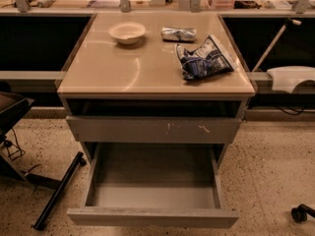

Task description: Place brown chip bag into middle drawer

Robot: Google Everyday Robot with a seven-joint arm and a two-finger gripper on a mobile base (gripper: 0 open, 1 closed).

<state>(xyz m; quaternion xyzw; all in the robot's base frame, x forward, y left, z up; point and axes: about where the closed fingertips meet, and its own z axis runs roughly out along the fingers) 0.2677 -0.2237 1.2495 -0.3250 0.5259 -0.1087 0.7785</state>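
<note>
The middle drawer (pixel 152 217) is pulled wide open at the bottom of the cabinet, with a plain grey front panel and a bare grey floor. Nothing lies in it. The brown chip bag is out of view. The gripper is not in view, and no part of the arm shows.
On the tan cabinet top (pixel 123 73) lie a blue-and-white chip bag (pixel 204 58), a small silver packet (pixel 178 33) and a white bowl (pixel 127 32). The scratched grey drawer front (pixel 155 129) above is shut. A black chair leg (pixel 56 193) lies on the floor at left.
</note>
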